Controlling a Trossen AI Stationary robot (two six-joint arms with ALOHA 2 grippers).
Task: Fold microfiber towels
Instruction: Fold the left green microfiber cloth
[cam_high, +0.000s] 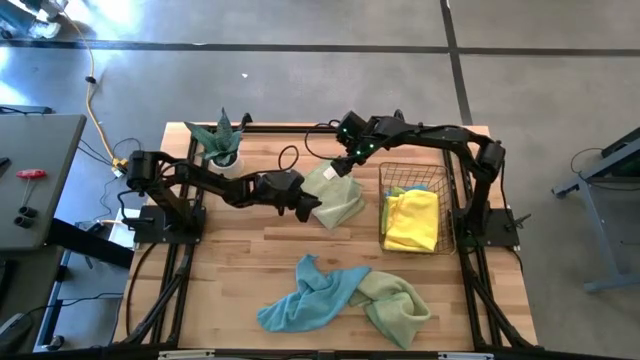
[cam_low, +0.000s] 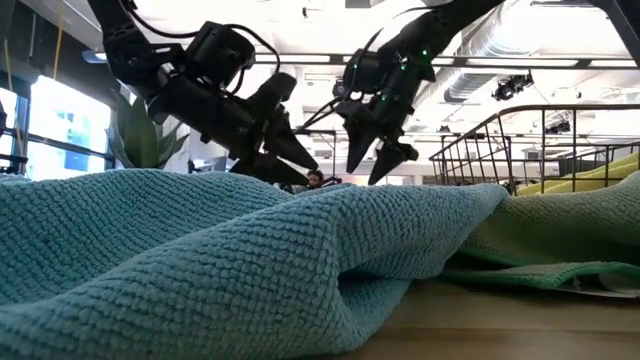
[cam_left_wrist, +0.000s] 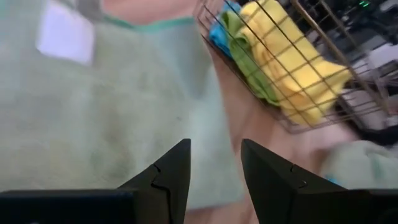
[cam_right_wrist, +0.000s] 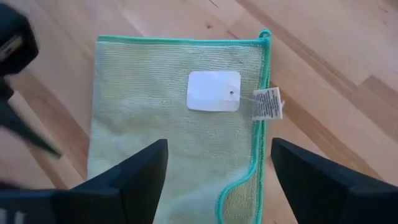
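A: Folding that pale towel (cam_high: 335, 197) meant pinning one edge flat while the other got carried squarely across; it lay mid-worktop (cam_high: 250, 250) beside the basket (cam_high: 415, 210).

B: Agreed. The right end effector (cam_high: 345, 166) hovered above it, fingers wide, holding nothing. The left end effector (cam_high: 305, 207) hovered at its left edge, fingers narrowly parted, empty.

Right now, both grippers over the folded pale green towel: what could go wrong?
1. The right gripper is open above the pale green towel; its loose folded corner may spring back.
2. The left gripper is open at the towel's edge and could drag the fold apart.
3. The wire basket sits close beside; a swing could snag it.
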